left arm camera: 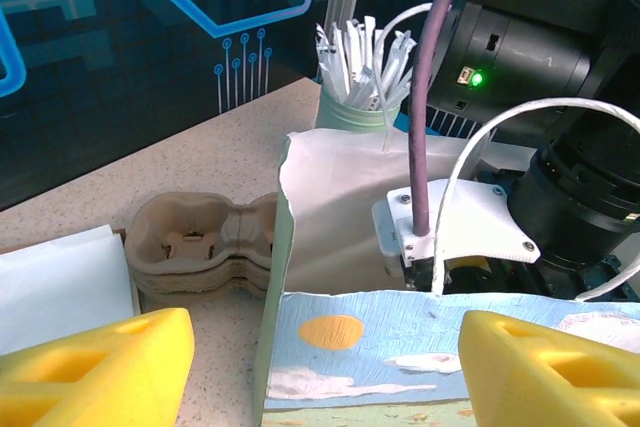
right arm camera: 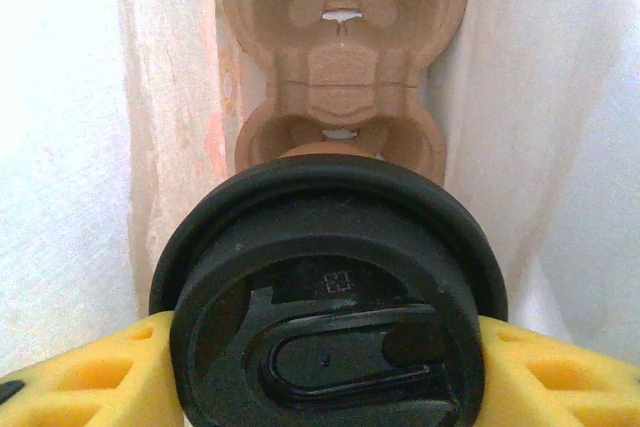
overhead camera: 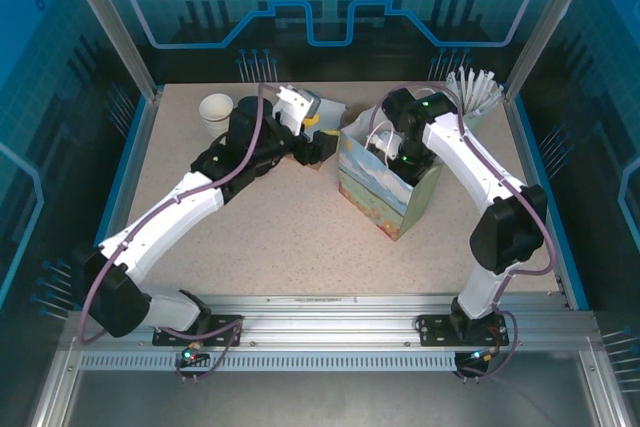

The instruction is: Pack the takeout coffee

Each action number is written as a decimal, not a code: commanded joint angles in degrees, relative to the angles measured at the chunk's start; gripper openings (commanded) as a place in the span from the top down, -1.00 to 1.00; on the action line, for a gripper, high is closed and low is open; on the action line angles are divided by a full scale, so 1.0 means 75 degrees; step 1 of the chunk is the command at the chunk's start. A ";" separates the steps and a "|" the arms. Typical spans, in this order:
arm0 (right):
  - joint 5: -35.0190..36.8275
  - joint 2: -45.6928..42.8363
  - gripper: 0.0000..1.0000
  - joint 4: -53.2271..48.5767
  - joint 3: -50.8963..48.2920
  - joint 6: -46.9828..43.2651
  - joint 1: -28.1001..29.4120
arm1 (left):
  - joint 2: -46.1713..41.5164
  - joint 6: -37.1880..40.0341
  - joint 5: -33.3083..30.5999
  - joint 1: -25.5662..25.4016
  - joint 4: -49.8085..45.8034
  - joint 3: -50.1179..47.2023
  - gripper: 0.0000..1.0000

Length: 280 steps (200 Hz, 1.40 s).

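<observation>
The takeout coffee (right arm camera: 330, 297) shows its round black lid from above, with my right gripper (right arm camera: 330, 387) shut on the cup; a yellow finger (right arm camera: 90, 377) presses in on each side. It hangs inside the gift bag (overhead camera: 375, 202), above a brown pulp cup carrier (right arm camera: 340, 67) lying on the bag's bottom. In the top view the right gripper (overhead camera: 402, 162) reaches down through the bag's mouth. My left gripper (overhead camera: 318, 147) stands open just left of the bag. Its yellow fingers (left arm camera: 110, 367) are spread wide before the bag's painted wall (left arm camera: 340, 332), and nothing is between them.
A white paper cup (overhead camera: 216, 112) stands at the back left. A holder of white stirrers (left arm camera: 362, 67) stands behind the bag at the back right (overhead camera: 475, 92). A stack of pulp carriers (left arm camera: 200, 242) and white napkins (left arm camera: 60, 282) lie beside the bag.
</observation>
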 commanded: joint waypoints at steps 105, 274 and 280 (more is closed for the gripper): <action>-0.0034 0.0495 0.23 0.0364 -0.0535 -0.0157 -0.0006 | -0.0606 -0.0458 0.0106 0.0066 0.0158 -0.0306 -0.44; 0.0089 0.0890 0.24 0.0904 -0.1173 -0.0172 -0.0148 | -0.0623 -0.0599 0.0309 0.0059 0.0192 -0.0505 -0.44; 0.0085 0.0910 0.24 0.0922 -0.1191 -0.0173 -0.0161 | -0.0629 -0.0619 0.0306 0.0065 0.0196 -0.0517 -0.44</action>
